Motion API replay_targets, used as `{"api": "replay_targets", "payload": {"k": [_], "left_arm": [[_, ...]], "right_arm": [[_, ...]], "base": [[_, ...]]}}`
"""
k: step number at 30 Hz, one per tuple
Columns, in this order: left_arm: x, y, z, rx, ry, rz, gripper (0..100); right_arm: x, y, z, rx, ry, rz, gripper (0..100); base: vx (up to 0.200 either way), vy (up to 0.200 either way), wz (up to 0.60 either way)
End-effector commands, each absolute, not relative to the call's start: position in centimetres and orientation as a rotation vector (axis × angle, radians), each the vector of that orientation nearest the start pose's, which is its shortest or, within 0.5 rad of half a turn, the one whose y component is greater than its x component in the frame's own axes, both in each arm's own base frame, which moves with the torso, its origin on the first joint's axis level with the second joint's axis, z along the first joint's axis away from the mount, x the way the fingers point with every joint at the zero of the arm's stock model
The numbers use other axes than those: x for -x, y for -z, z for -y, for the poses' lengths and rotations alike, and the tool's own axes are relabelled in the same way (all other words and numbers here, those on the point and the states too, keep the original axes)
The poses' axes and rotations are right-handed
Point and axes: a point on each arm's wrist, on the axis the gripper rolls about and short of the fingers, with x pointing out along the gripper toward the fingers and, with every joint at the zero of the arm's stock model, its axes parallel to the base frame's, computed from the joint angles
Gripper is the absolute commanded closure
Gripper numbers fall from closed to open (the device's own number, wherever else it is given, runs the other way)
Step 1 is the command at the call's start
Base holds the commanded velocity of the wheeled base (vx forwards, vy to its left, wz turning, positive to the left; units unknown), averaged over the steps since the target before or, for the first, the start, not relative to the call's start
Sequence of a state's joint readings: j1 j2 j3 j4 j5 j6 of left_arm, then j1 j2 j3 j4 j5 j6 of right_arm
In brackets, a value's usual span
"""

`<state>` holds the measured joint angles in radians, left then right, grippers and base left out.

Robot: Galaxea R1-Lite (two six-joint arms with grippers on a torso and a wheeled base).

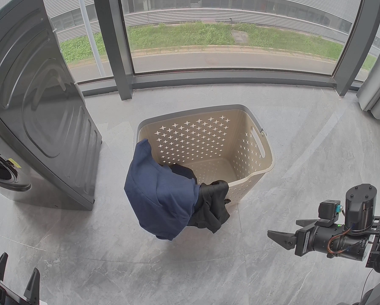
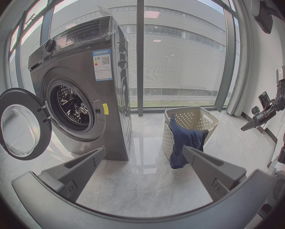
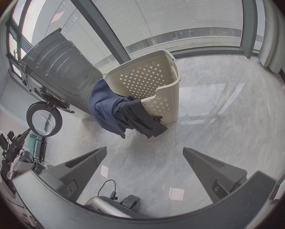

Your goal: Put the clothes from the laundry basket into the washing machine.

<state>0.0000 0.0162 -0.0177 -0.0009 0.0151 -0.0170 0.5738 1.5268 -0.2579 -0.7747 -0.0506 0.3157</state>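
Note:
A beige laundry basket (image 1: 257, 142) stands on the floor in the middle of the head view. A dark blue garment (image 1: 160, 191) hangs over its near left rim, and a black garment (image 1: 209, 206) is draped beside it over the front rim. The grey washing machine (image 1: 37, 102) is at the left. In the left wrist view its round door (image 2: 21, 124) is swung open and the drum (image 2: 71, 107) shows. My left gripper (image 1: 16, 274) (image 2: 143, 149) is open, low at the near left. My right gripper (image 1: 289, 230) (image 3: 144, 150) is open, right of the basket and apart from it.
A glass window wall with a dark pillar (image 1: 113, 39) runs behind the basket. A grey curtain (image 1: 378, 85) hangs at the far right. Bare tiled floor (image 1: 113, 250) lies between the basket, the machine and both grippers.

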Motion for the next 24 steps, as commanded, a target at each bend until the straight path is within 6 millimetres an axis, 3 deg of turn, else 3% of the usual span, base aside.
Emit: {"api": "replay_targets", "payload": {"k": [1, 11, 24], "left_arm": [[2.2, -7.6, 0.0, 0.017, -0.015, -0.006, 0], [2.2, -7.6, 0.0, 0.018, -0.014, -0.006, 0], [2.2, -7.6, 0.0, 0.017, -0.012, -0.006, 0]], "right_arm": [[-18.5, -9.6, -12.2, -0.138, -0.443, -0.563, 0], [-20.9, -7.0, -15.4, -0.116, -0.448, -0.531, 0], [-22.5, -5.4, -16.9, -0.104, -0.451, -0.548, 0]], "base": [[0.000, 0.000, 0.00], [0.000, 0.000, 0.00], [0.000, 0.000, 0.00]]}}
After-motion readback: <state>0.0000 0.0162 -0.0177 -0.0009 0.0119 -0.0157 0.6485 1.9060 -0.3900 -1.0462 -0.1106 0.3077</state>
